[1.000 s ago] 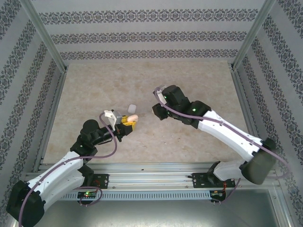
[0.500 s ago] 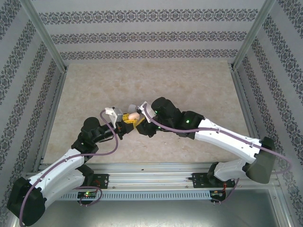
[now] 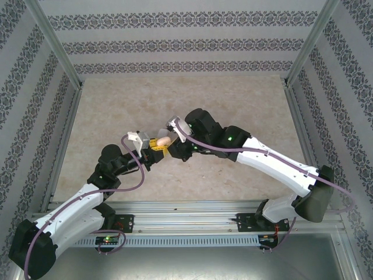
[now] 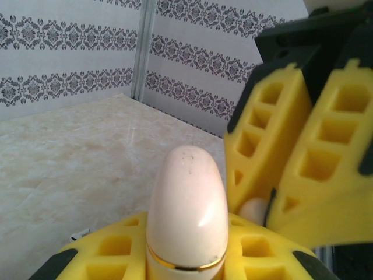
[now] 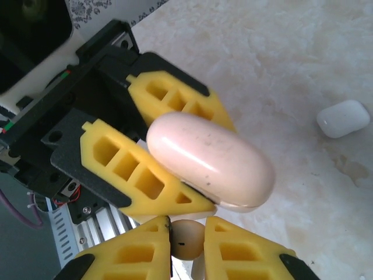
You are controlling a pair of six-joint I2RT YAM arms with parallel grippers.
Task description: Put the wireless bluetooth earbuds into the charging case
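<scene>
Jaws clamped on both arms: on the left gripper [image 4: 186, 263] around a cream capsule [image 4: 186, 198], on the right gripper [image 5: 186, 230] pinching a small tan rounded piece [image 5: 187, 241] just beside it. Small white rounded object lying free on the table [image 5: 291, 46], apart from both. Probably light, rigid, slippery; best gripped across its middle.

The left arm reaches in from the near left. The left gripper [image 3: 158, 147] squeezes a pale oval thing [image 4: 186, 204]. The right arm bends in from the right. The right gripper [image 5: 186, 229] pinches a small tan ball [image 5: 187, 242], right beside the left fingers [image 5: 140, 175].
</scene>
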